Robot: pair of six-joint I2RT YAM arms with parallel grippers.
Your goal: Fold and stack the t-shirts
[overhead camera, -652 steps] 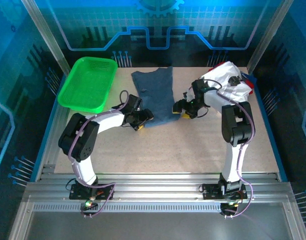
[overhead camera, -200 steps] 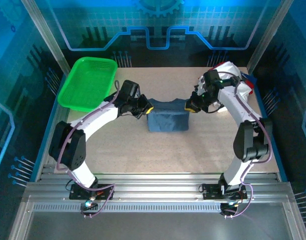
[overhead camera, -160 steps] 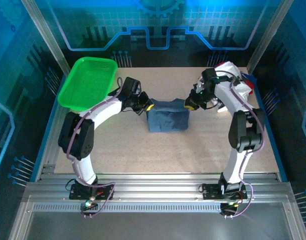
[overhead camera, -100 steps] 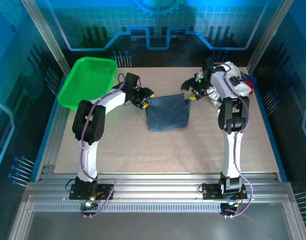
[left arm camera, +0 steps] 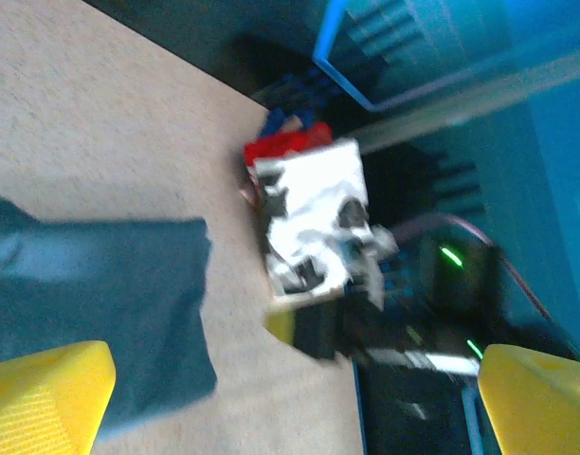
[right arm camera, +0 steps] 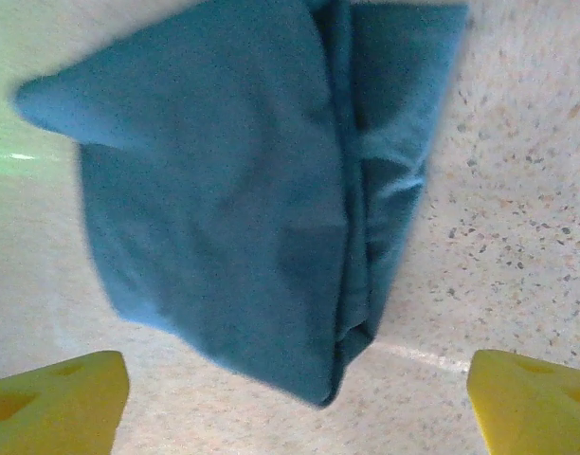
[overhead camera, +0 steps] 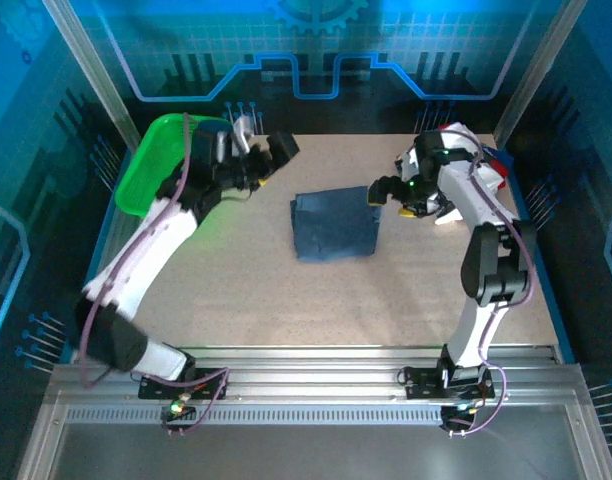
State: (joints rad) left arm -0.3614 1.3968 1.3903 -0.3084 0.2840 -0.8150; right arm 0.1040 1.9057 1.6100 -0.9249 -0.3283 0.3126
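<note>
We see the folded slate-blue t-shirt (overhead camera: 334, 223) lying flat mid-table (overhead camera: 286, 290), pinched by neither tool. Left tool (left arm camera: 292, 403) and right tool (right arm camera: 295, 406) stand spread (yellow tips wide apart); the white-and-red t-shirts (overhead camera: 468, 160) sit far right.

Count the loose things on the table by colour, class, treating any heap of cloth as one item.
Slate-blue folded t-shirt: 1
White-and-red printed shirt heap: 1
Green basket: 1
Total: 3
</note>
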